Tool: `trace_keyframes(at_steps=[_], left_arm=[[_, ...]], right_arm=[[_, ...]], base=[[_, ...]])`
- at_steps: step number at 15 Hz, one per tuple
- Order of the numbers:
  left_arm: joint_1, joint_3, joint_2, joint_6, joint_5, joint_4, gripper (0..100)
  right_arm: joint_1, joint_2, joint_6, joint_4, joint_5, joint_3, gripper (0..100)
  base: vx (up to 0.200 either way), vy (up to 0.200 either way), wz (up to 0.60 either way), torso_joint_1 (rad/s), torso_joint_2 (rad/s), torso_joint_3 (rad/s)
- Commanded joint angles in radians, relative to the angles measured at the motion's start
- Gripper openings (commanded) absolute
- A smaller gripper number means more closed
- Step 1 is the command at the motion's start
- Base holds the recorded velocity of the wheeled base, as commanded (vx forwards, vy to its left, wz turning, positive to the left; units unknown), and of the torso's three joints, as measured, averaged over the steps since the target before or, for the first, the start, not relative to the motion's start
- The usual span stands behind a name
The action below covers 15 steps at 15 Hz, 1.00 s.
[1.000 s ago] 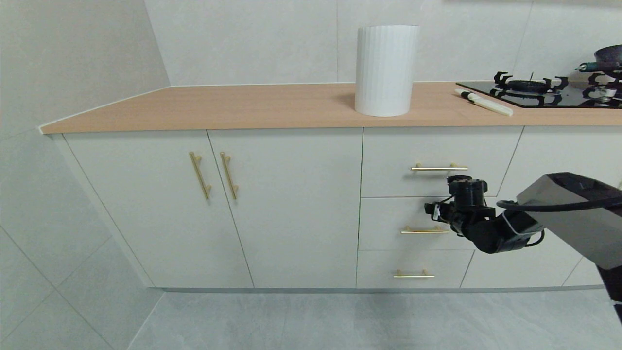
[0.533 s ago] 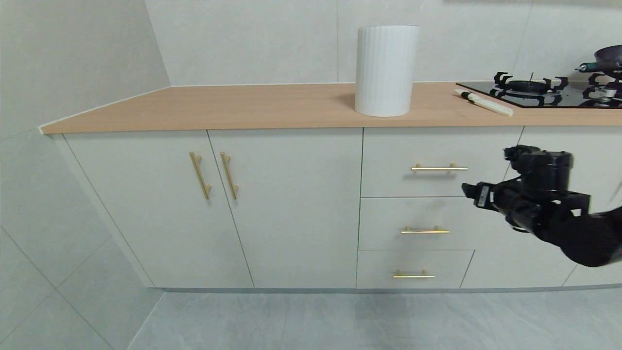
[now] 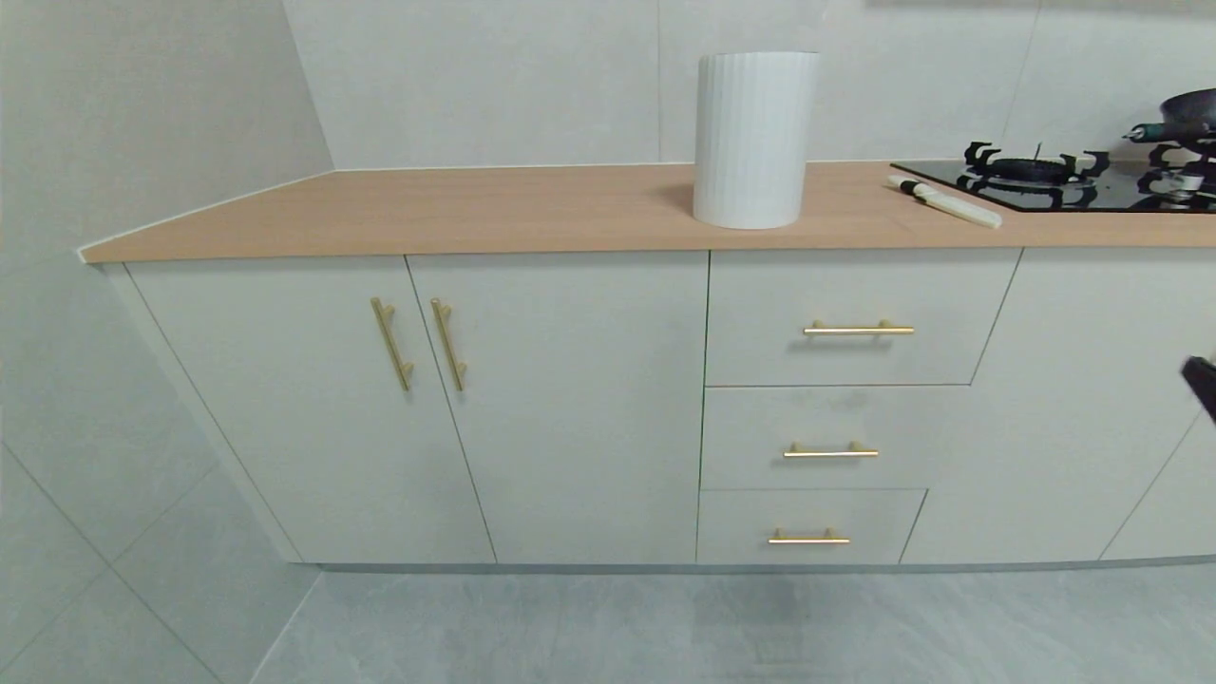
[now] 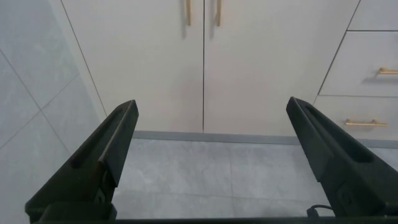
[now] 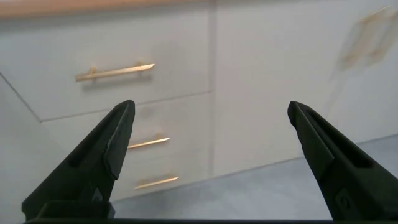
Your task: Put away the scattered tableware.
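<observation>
1. The right gripper (image 5: pixel 210 109) has its 2 fingers (image 5: pixel 106 155) spread wide with nothing between them. It faces the stack of 3 drawers (image 3: pixel 836 408), all closed, with the top drawer handle (image 5: pixel 115 71) up and to the left of the fingers.
2. The left gripper (image 4: pixel 211 104) is likewise spread and empty. It aims low, at the foot of the cabinet doors (image 4: pixel 203 62) and the floor (image 4: pixel 205 168).
3. The loose piece of tableware is a cream-handled knife (image 3: pixel 945 199). It lies flat on the countertop (image 3: pixel 475 209), just beside the hob (image 3: pixel 1054 180) and near the white ribbed holder (image 3: pixel 755 138).
4. The step in hand looks like the right gripper drawing back, away from the drawers and the counter.
5. For the knife, the fingers should straddle the handle across its width and come down level, since it lies low on the wood and can skid.
6. For a handle, the fingers should close square on the bar, then pull straight out.
7. The right arm (image 3: pixel 1202 385) shows as a dark sliver at drawer height, below the countertop and well apart from the knife.
</observation>
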Motion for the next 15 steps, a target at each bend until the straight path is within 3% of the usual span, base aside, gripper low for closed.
trace_keyframes(at_steps=[1, 3, 6, 11, 15], left_arm=[[0.0, 0.0, 0.0, 0.0, 0.001, -0.001, 100], [0.0, 0.0, 0.0, 0.0, 0.001, -0.001, 100], [0.0, 0.0, 0.0, 0.0, 0.001, -0.001, 100], [0.0, 0.0, 0.0, 0.0, 0.001, -0.001, 100], [0.0, 0.0, 0.0, 0.0, 0.001, -0.001, 100]], right_arm=[[-0.05, -0.491, -0.087, 0.257, -0.005, 0.089, 100], [-0.052, -0.711, -0.127, 0.47, -0.01, 0.086, 100], [-0.088, -0.866, -0.144, 0.594, -0.002, 0.09, 100], [-0.128, -0.981, -0.136, 0.588, 0.159, 0.188, 100], [-0.128, -0.981, -0.133, 0.538, 0.305, 0.356, 100]], base=[[0.0, 0.0, 0.0, 0.0, 0.0, 0.0], [0.0, 0.0, 0.0, 0.0, 0.0, 0.0], [0.0, 0.0, 0.0, 0.0, 0.0, 0.0], [0.0, 0.0, 0.0, 0.0, 0.0, 0.0], [0.0, 0.0, 0.0, 0.0, 0.0, 0.0]])
